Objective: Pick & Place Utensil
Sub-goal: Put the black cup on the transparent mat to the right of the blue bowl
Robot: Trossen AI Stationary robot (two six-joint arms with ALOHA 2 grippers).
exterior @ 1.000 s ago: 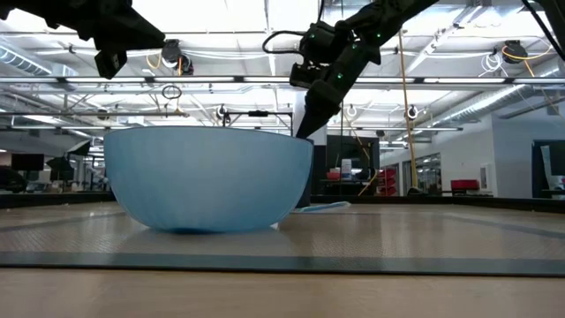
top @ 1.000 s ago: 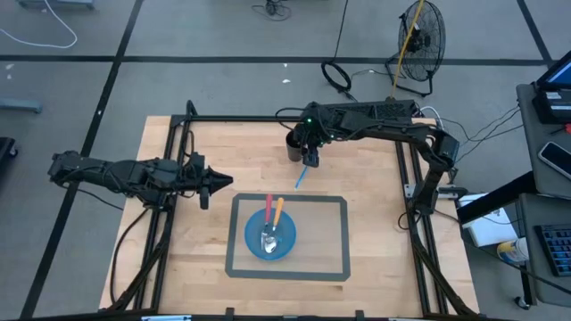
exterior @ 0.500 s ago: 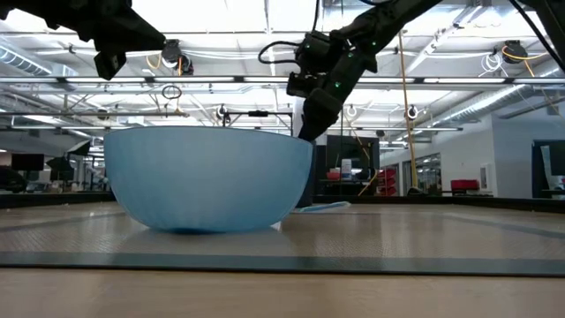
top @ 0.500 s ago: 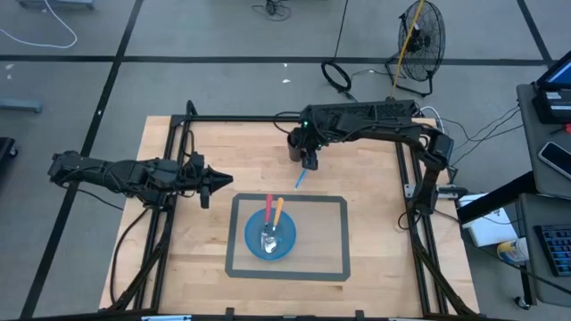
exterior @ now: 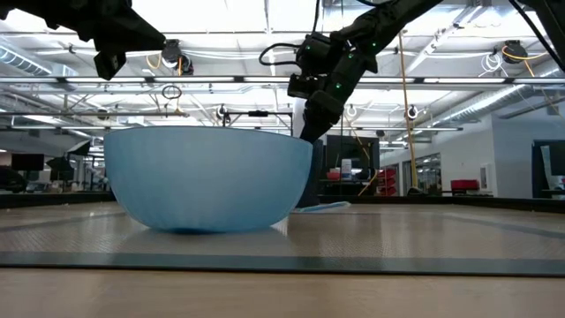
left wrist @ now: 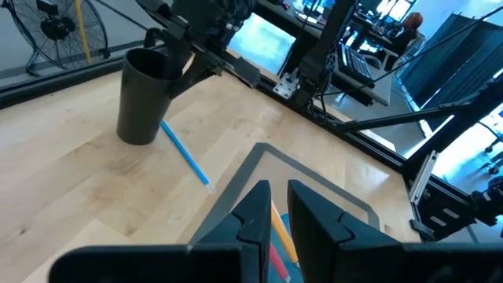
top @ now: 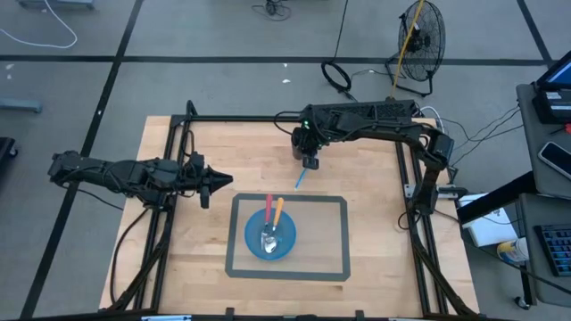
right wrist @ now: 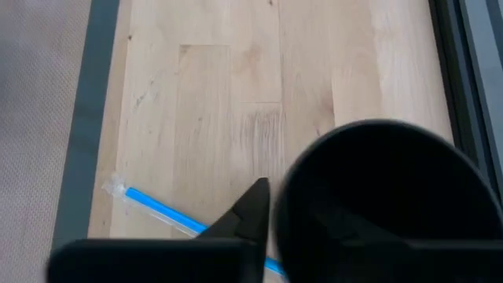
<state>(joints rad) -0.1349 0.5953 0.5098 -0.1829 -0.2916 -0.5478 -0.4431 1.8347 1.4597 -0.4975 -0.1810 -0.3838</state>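
Note:
A black cup (top: 295, 144) stands upright on the wooden table at the far middle, also visible in the left wrist view (left wrist: 141, 98) and the right wrist view (right wrist: 377, 196). My right gripper (top: 308, 155) is at its rim, shut on it. A blue utensil (top: 301, 179) lies flat on the table just near of the cup. A blue bowl (top: 252, 234) on a grey-bordered mat (top: 345, 241) holds a red-handled and an orange-handled metal utensil. My left gripper (top: 223, 183) hovers slightly open at the table's left. My right gripper has the cup's wall at the rim (right wrist: 288, 206) on the side facing the bowl. One finger (right wrist: 250, 206) lies against the outside; the other is lost in the cup's dark inside. The fingers slant down from the table's right. The cup stands upright on the table.
A black frame (top: 406, 192) rims the table. In the low view the bowl (exterior: 207, 177) fills the foreground and hides most of the cup. Bare wood lies left and right of the mat.
My right gripper has sunk a little toward the cup's rim. The cup, the blue utensil and the bowl stand where they were.

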